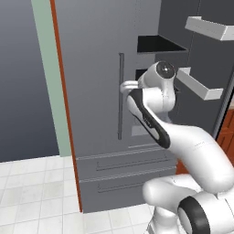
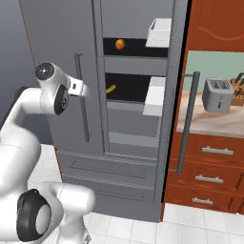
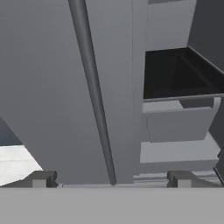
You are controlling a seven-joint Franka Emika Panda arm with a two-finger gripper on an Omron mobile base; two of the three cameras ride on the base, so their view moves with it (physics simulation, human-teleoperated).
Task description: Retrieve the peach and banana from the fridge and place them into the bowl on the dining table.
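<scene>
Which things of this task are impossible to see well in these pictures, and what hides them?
- Gripper: hand view, just the fingertips rise at the bottom edge, standing wide apart.
- Banana: right base view, too small to judge how it lies on the fridge shelf.
- Peach: right base view, small; its contact with the shelf is unclear.
- Fridge interior: left base view, the closed left door and the arm cover most of it.
</scene>
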